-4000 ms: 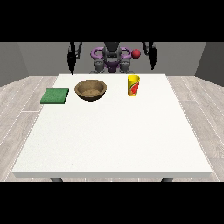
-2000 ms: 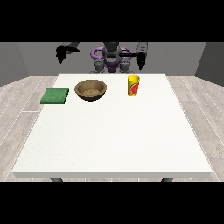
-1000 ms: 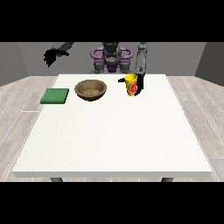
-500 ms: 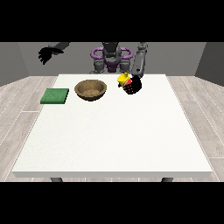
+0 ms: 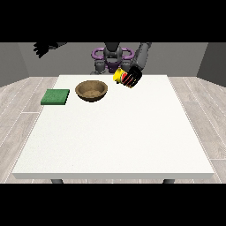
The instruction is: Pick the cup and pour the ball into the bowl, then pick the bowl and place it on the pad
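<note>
While fingers (image 5: 133, 76) wrap the tilted cup (image 5: 119, 77), hiding its ball, the other hand (image 5: 42, 47) hangs spread.

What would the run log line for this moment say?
stage: pour | cup: tilted toward bowl, held by hand at view's right | other hand: raised | pad: bare

The bowl (image 5: 92, 91) looks like brown wood, matt, with a rough grain inside. The pad (image 5: 55, 96) is green and matt, like cloth or foam. The table (image 5: 114, 141) top is white, smooth and matt. The cup (image 5: 122, 77) looks like smooth yellow plastic.
</note>
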